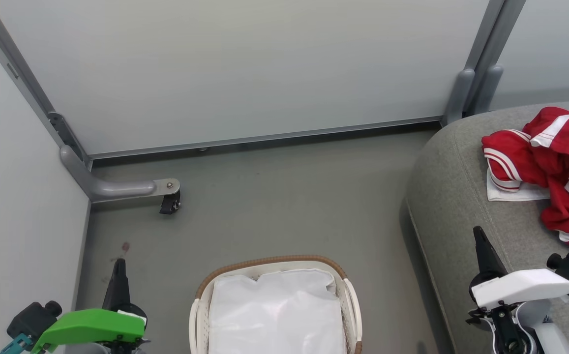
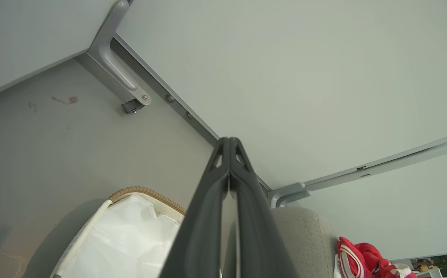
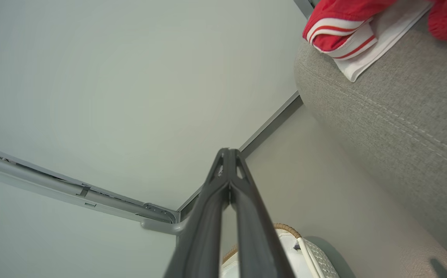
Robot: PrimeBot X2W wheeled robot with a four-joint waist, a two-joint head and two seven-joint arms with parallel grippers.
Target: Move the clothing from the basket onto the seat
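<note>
The clothing (image 1: 554, 167) is seen heaped on the seat (image 1: 461, 196), well apart from the basket (image 1: 274, 259), which is set on the floor (image 1: 274, 196) with a white liner (image 1: 274, 314) lying inside. The left tool (image 1: 119, 263) and the right tool (image 1: 478, 233) are closed tight, with nothing held.

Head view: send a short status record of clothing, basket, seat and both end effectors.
clothing: red heap with white stripes, lying on the seat
basket: on the floor, white liner inside
seat: grey, right of basket
left end effector: shut, empty, left of basket
right end effector: shut, empty, by the seat's edge
</note>
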